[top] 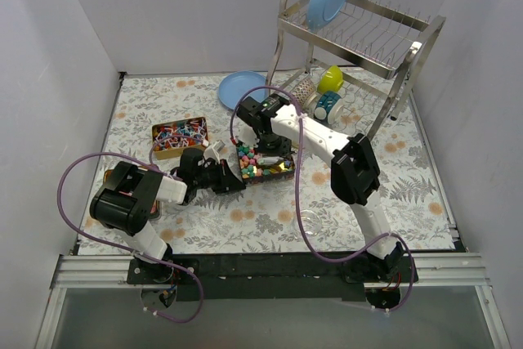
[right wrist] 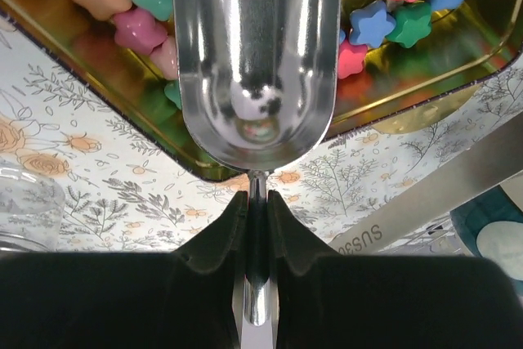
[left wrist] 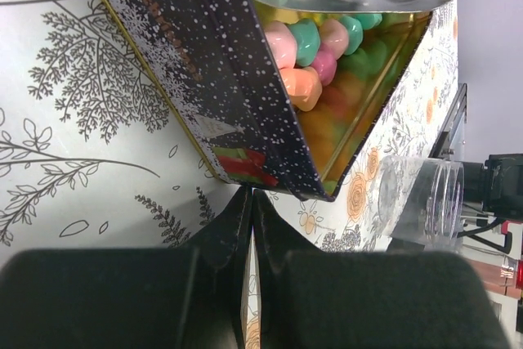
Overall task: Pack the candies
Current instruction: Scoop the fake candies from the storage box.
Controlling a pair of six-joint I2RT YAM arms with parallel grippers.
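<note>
The candies point(right wrist: 400, 6) are small stars in pink, green, blue, orange and red, lying loose in a gold-lined tin point(top: 282, 171) at the centre of the top view, on a flowered tablecloth point(top: 392, 194).

The right gripper point(right wrist: 257, 194) is pinched on the thin handle of a metal scoop point(right wrist: 257, 55). In its wrist view the scoop's bowl fills the upper middle of the frame, over the inside of the tin. The candies lie to the left and right of the bowl, beyond the fingertips. The part of the bowl that shows here looks bare.

The left gripper point(left wrist: 249, 202) has its fingers pressed together with nothing between them. In its view the fingertips sit right under the tin's dark speckled outer wall, near a corner; whether they touch it I cannot tell. The candies are heaped in the tin beyond that wall, in the upper centre of the frame. One pale green candy rests in the scoop at the top edge.

A clear jar point(left wrist: 425, 202) stands upright at the right of that view. A second tin point(top: 163, 151) of wrapped sweets sits left of centre in the top view.
</note>
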